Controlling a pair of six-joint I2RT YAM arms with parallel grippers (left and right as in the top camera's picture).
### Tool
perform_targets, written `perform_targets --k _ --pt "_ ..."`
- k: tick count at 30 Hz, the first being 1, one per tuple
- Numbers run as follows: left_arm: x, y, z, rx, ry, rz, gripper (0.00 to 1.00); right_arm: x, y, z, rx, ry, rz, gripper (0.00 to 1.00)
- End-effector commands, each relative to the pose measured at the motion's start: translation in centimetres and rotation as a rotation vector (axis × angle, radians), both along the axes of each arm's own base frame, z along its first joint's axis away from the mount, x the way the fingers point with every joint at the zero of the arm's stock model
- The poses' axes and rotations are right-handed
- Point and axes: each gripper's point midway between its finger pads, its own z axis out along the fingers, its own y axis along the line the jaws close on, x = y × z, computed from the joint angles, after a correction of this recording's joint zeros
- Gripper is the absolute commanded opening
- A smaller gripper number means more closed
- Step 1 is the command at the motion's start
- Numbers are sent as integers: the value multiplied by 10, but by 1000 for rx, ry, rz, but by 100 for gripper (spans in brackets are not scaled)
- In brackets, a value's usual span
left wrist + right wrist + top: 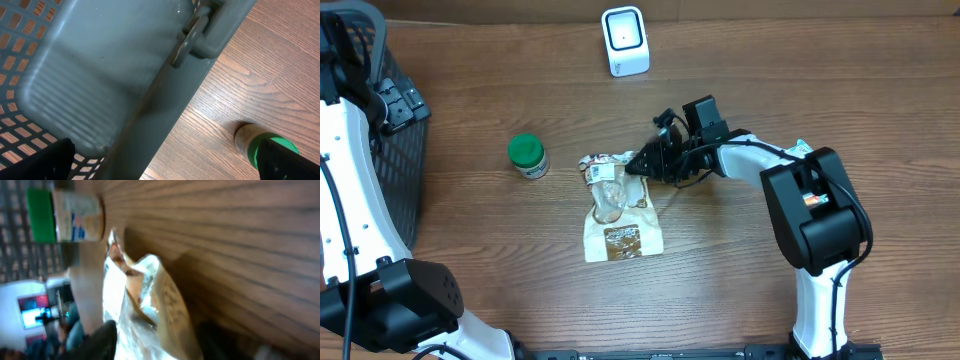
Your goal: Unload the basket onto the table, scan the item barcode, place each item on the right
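The soft, crinkly pouch (150,297) lies on the bench (770,80) at your right hand (640,163), whose fingers (102,340) straddle its near edge, pinching or not I cannot tell; take the likely stiffer sealed seam, gently.

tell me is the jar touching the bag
Apart. The overhead view shows a strip of bare table between the jar and the bag.
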Motion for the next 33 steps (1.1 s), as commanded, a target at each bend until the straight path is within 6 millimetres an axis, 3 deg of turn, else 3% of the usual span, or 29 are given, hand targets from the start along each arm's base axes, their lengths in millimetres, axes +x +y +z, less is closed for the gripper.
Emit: perform_targets --k 1,3,12,16,23,29,33 --pt "3 -3 -4 2 16 -22 100 -10 -2 -21 -25 72 -13 36" --pt "3 -3 -4 2 16 -22 100 -10 -2 -21 -25 73 -13 29" --pt "3 -3 -5 2 16 -22 100 -9 6 -8 50 50 21 18" --pt "3 -3 -4 2 16 -22 100 -9 9 0 82 44 38 5" --pt "3 -3 -4 2 16 -22 100 -4 7 20 102 9 33 4" --pt "3 -3 -5 2 16 -22 100 -4 5 60 131 -37 36 4" --pt "3 -3 -4 2 16 -22 100 -11 6 113 243 -99 93 4"
